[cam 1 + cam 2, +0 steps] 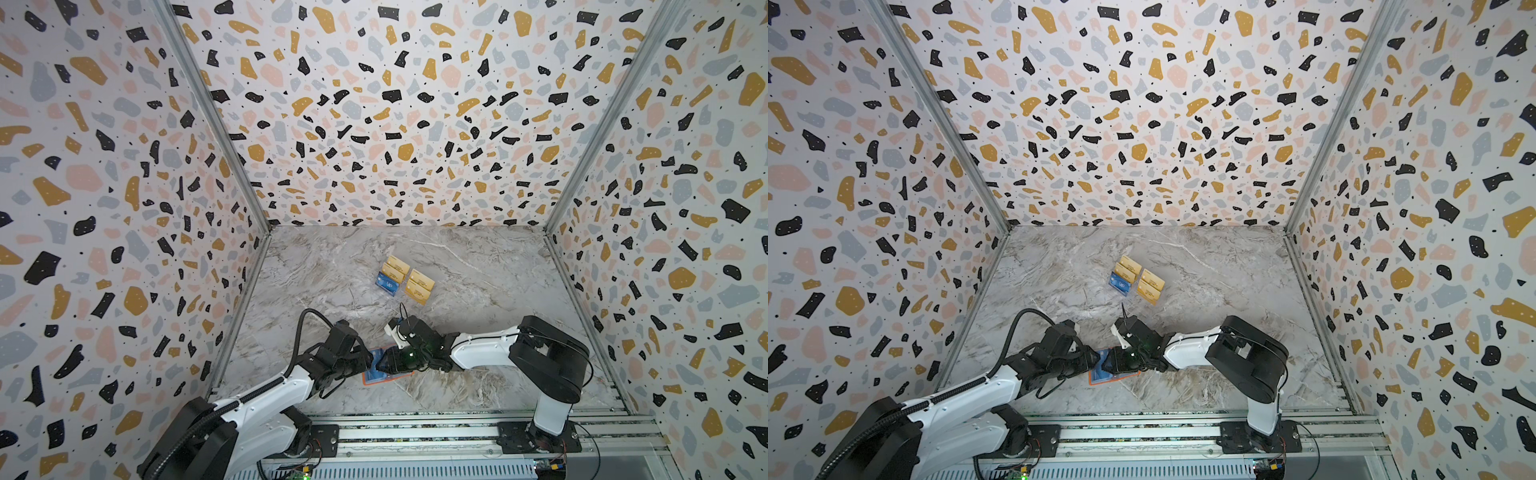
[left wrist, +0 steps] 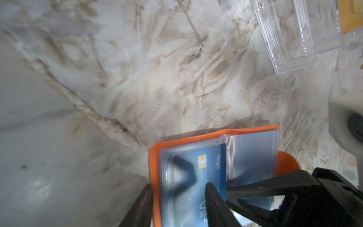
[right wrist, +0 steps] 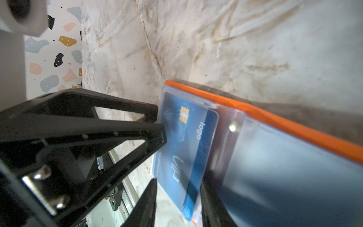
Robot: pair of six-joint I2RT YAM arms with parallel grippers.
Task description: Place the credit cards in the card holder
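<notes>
At the bottom of the left wrist view, the left gripper (image 2: 177, 189) stands about half open. One finger sits just outside the orange edge of the card holder (image 2: 154, 167) and the other rests on top of the clear sleeve (image 2: 253, 157), so it appears to pin the holder to the table (image 2: 98, 78) rather than clamp anything. In both top views the holder lies open and flat near the front middle of the table, right under the two grippers. Its left page carries a blue card (image 2: 196, 173). The card's long axis runs up the frame, parallel to the fold. Nearly all of the card looks hazy under the plastic, and only a thin clear strip along its right long edge shows beside the fold. The next move likely turns on that strip: the card has to travel leftward in the frame, away from the fold. The right gripper (image 3: 179, 180) is the nearer one to that edge. In its own wrist view its jaws are partly apart with the card's near end between them and one finger just beside the exposed edge; whether they pinch the card cannot be told. The other cards (image 1: 409, 282) stand well apart in the clear rack (image 2: 290, 39) at the upper right of the left wrist view.
</notes>
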